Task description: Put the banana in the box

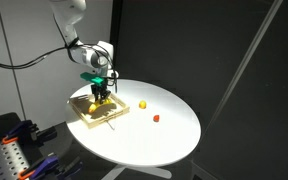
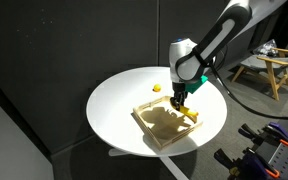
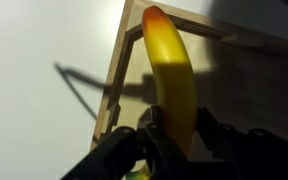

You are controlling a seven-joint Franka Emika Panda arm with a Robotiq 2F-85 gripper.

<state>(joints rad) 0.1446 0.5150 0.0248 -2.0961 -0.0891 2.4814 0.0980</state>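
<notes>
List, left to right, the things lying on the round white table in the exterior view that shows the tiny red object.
Shallow square tan wooden box → small round yellow ball → tiny red object.

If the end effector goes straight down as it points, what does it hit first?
Probably the box floor: the end effector points down over it, and the banana it grips would touch first. Remaining height is unclear.

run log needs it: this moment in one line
claw shut on curved yellow banana | over shallow tan wooden box | not released
</notes>
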